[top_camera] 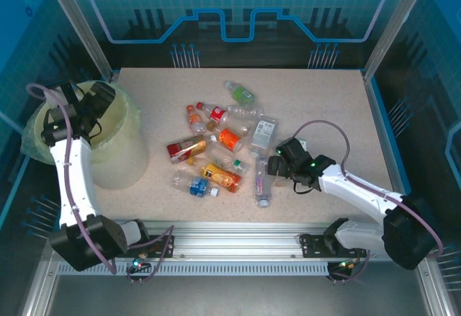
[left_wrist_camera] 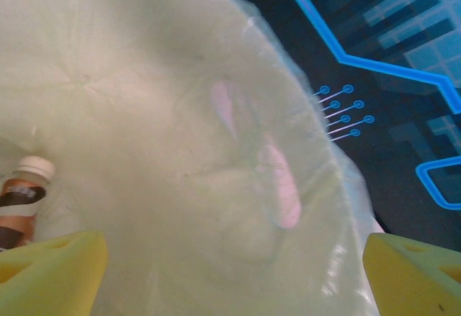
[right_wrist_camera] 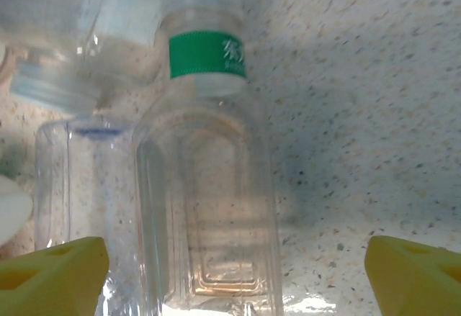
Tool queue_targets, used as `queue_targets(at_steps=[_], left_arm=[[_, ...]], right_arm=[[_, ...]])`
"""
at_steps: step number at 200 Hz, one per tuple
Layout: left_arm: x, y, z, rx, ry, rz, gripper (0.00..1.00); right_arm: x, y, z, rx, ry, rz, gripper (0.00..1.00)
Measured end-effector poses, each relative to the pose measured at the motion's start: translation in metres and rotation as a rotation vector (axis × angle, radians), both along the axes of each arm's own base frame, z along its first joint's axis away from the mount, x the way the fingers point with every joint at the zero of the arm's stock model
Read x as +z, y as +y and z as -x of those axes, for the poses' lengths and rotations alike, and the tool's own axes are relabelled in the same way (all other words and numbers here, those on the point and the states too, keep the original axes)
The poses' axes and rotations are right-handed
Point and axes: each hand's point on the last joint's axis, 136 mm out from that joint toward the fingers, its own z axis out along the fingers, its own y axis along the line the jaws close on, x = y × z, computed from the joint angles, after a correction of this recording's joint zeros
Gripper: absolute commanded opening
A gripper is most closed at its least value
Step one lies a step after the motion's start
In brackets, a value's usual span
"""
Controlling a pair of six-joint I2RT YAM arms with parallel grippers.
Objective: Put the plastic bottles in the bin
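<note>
Several plastic bottles lie in a heap mid-table: a green one (top_camera: 241, 94), a red-labelled one (top_camera: 186, 147), an orange one (top_camera: 230, 140) and a blue-labelled one (top_camera: 196, 185). My right gripper (top_camera: 277, 163) (right_wrist_camera: 234, 280) is open low over a clear bottle with a green neck band (right_wrist_camera: 205, 208) (top_camera: 261, 183), which lies between the yellow fingertips (right_wrist_camera: 50, 276), nearer the left one. The pale bin (top_camera: 119, 150) with its clear bag stands at the left. My left gripper (top_camera: 94, 104) (left_wrist_camera: 234, 280) hangs open above the bin's mouth, holding nothing. A white-capped, brown-labelled bottle (left_wrist_camera: 21, 201) lies inside the bin.
A second clear bottle (right_wrist_camera: 79, 186) lies against the green-banded one, and a third (right_wrist_camera: 50, 28) lies just beyond them. The speckled table (top_camera: 324, 107) has bare room at the right and back. Metal frame posts (top_camera: 79, 24) rise at the corners.
</note>
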Motion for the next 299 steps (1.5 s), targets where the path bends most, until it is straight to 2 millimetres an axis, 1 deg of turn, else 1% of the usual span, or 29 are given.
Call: queue_targets(at_steps=[20, 43, 94, 116, 131, 153, 168, 183, 207, 220, 246, 268, 289, 299], left_arm=[[0.013, -0.006, 0.008, -0.017, -0.033, -0.023, 0.97], [0.028, -0.012, 0.016, -0.034, -0.073, -0.045, 0.99], [0.056, -0.031, 0.031, -0.095, -0.16, -0.075, 0.99], [0.068, -0.046, 0.034, -0.162, -0.21, -0.057, 0.99], [0.075, -0.058, 0.033, -0.217, -0.244, -0.047, 0.99], [0.083, -0.079, 0.033, -0.301, -0.273, -0.031, 0.99], [0.094, -0.096, 0.034, -0.364, -0.304, -0.031, 0.99], [0.107, -0.116, 0.036, -0.432, -0.344, -0.039, 0.99], [0.124, -0.154, 0.041, -0.556, -0.409, -0.042, 0.99], [0.129, -0.177, 0.042, -0.626, -0.43, -0.018, 0.99], [0.133, -0.218, 0.042, -0.742, -0.452, 0.026, 0.99], [0.124, -0.252, 0.038, -0.815, -0.432, 0.061, 0.99], [0.1, -0.281, 0.032, -0.851, -0.375, 0.1, 0.99], [0.084, -0.294, 0.027, -0.856, -0.338, 0.115, 0.99]], right_arm=[[-0.013, 0.004, 0.003, 0.024, 0.05, 0.007, 0.84], [-0.025, -0.001, 0.006, 0.002, 0.089, 0.043, 0.79], [-0.033, -0.006, 0.008, -0.01, 0.089, 0.061, 0.76], [-0.039, -0.008, 0.009, -0.005, 0.097, 0.074, 0.75], [-0.042, -0.009, 0.01, 0.002, 0.101, 0.082, 0.72], [-0.045, -0.012, 0.012, 0.004, 0.094, 0.097, 0.64], [-0.042, -0.016, 0.013, 0.0, 0.076, 0.107, 0.58], [-0.033, -0.019, 0.013, 0.005, 0.041, 0.117, 0.53], [-0.007, -0.015, 0.01, 0.022, -0.057, 0.096, 0.45], [0.009, -0.008, 0.008, 0.047, -0.122, 0.066, 0.42], [0.048, 0.014, 0.004, 0.117, -0.267, -0.033, 0.4], [0.074, 0.029, 0.001, 0.164, -0.359, -0.13, 0.4], [0.092, 0.044, 0.001, 0.206, -0.423, -0.232, 0.39], [0.098, 0.051, 0.001, 0.227, -0.445, -0.279, 0.4]])
